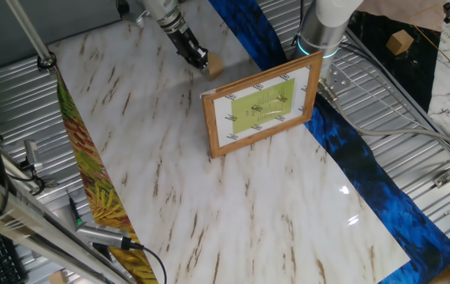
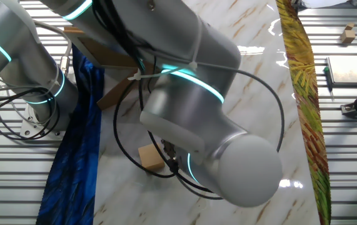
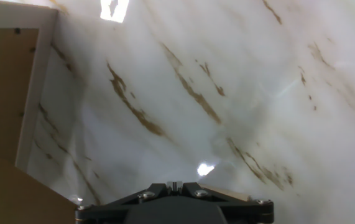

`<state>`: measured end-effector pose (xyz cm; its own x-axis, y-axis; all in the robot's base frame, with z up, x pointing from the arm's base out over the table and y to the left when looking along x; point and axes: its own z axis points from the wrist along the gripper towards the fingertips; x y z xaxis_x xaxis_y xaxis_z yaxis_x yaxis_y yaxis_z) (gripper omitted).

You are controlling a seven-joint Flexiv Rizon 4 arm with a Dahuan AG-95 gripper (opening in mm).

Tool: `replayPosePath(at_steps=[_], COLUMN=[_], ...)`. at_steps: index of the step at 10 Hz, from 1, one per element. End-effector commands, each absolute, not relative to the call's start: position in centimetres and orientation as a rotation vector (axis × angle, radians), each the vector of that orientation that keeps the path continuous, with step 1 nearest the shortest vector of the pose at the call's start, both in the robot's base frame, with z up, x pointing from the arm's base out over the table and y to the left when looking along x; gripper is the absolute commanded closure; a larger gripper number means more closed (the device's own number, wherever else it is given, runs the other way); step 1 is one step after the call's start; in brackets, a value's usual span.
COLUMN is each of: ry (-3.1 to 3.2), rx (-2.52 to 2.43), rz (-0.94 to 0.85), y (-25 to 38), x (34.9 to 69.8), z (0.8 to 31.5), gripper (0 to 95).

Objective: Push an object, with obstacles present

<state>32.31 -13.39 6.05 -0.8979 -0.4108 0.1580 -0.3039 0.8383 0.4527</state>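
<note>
The silver robot arm (image 2: 191, 106) reaches down to the far part of the white marble-patterned table top (image 1: 169, 181), and its dark two-finger gripper (image 1: 199, 57) is low over the surface. The small light-brown wooden cube (image 1: 215, 67) sits just beside the gripper's tip, on the side toward the blue cloth strip (image 1: 366, 166); whether they touch cannot be told. The fingers read as a single dark tip in one fixed view. They are hidden behind the arm in the other, and the hand view shows only the gripper's black body, so it is unclear whether they are together or apart. A wooden picture frame holding a yellow-green sheet (image 1: 262, 106) stands upright near the cube, toward the middle of the table. A strip of yellow-green leaf-patterned cloth (image 1: 91, 173) runs along the edge opposite the blue one. A second small wooden block (image 1: 400, 41) lies off the table, beyond the arm's base.
</note>
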Motion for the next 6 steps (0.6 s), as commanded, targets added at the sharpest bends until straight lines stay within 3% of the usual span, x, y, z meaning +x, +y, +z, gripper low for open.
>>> replayPosePath(at_steps=[1,6], ry=[-2.768,-2.767], rx=[0.557,0.58], rz=[-0.624,-0.622], y=[-13.62,-14.59], x=[32.24,31.81], z=[6.0,5.85], gripper=[95.0,95.0])
